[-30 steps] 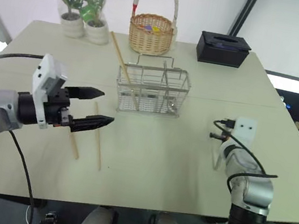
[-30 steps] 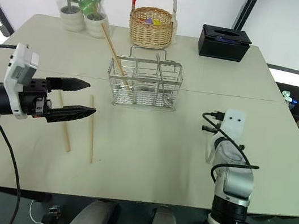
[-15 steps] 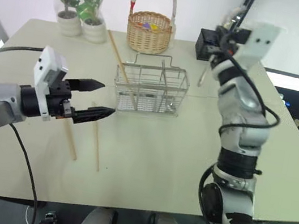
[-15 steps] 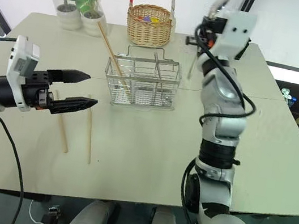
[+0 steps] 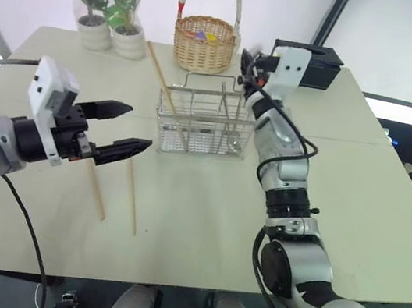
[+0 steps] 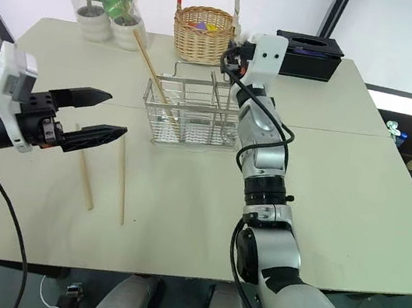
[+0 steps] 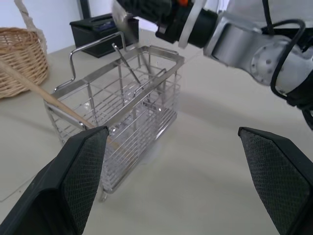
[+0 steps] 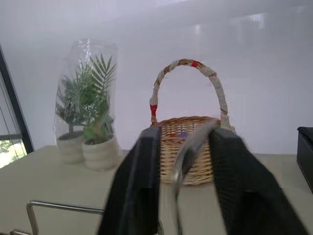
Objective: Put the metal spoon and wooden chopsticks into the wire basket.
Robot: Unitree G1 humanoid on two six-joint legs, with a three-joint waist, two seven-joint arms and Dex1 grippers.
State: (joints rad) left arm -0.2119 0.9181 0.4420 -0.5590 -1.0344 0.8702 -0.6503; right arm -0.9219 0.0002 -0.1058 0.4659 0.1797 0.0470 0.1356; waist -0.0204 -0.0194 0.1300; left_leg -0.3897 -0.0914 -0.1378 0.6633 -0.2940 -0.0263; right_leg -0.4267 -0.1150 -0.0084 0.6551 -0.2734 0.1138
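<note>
Left gripper [image 5: 137,128]: jaws spread wide, empty, hovering left of the wire basket [image 5: 206,122]. Right gripper [image 8: 178,161]: jaws parted, metal spoon [image 8: 183,155] between them, above the basket; unclear whether it's gripped. A second ago the right arm sat low at the counter's [image 5: 374,190] near right. One of the wooden chopsticks [image 5: 164,81] leans in the basket, two [image 5: 132,195] lie on the counter.

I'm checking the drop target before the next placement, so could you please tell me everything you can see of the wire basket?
The wire basket is a rectangular rack of shiny silver wire with see-through gridded sides, inner dividers that form compartments, and a small wire handle rising from its far rim. It stands upright on the table, in front of the wicker basket. One chopstick leans in its left end and sticks out over the rim. The right gripper hovers above its right end.
</note>
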